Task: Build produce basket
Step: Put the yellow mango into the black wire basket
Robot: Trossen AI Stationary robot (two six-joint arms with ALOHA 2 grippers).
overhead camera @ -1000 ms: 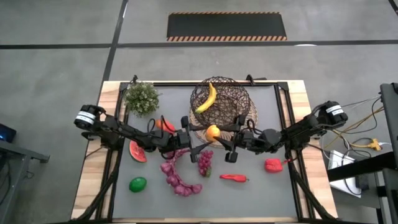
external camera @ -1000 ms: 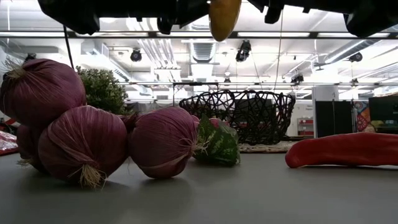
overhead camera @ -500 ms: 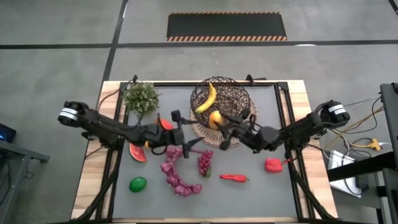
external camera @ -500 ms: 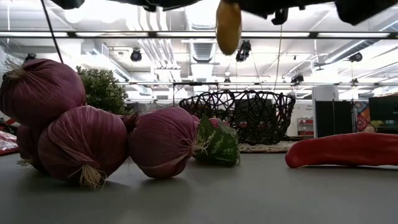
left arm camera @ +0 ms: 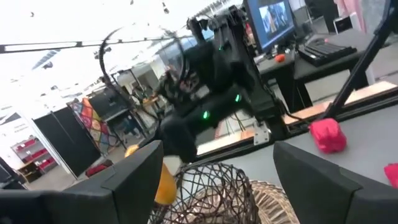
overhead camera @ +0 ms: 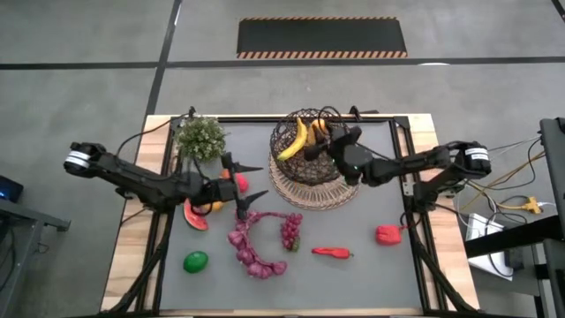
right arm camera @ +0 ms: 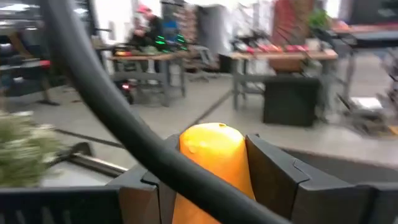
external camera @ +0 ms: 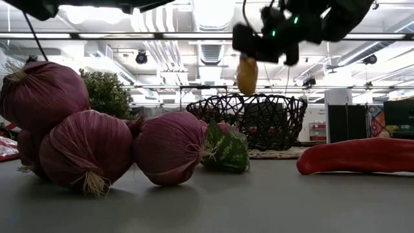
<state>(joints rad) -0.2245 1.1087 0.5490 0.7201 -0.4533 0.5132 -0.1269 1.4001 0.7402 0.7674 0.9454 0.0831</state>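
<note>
**Mango Held Over the Basket, Produce Spread Across the Near Surface**

Nearest the front edge of the grey surface point(overhead camera: 371, 283) lies a green lime point(overhead camera: 195, 261). Just beyond it a string of purple onions point(overhead camera: 252, 252) curves up toward the middle, filling the left of the low view, with a bunch of purple grapes point(overhead camera: 290, 229) beside its far end. A long red pepper point(overhead camera: 332, 253) lies to the right of the grapes, and a blocky red pepper point(overhead camera: 387, 234) sits farther right, well apart from the rest.

On the left, a watermelon slice point(overhead camera: 194, 215) lies next to the left end effector point(overhead camera: 242, 184), whose fingers stand wide apart with nothing between them; a red fruit point(overhead camera: 240, 183) lies just beside it. This arm reaches in high from the left side and sits clear of the basket.

Farther back, the dark wire-mesh basket point(overhead camera: 309, 146) rests on a round woven mat point(overhead camera: 309, 193). A yellow banana point(overhead camera: 296, 140) leans inside it. The right end effector point(overhead camera: 325, 141) hangs above the basket's opening, clamped on a yellow-orange mango point(external camera: 246, 74), which the low view shows suspended just above the rim. The right arm's looped cable point(right arm camera: 118, 118) crosses directly in front of the mango in the right wrist view.

A bushy green plant point(overhead camera: 200, 138) stands at the far left corner, apart from the basket.
</note>
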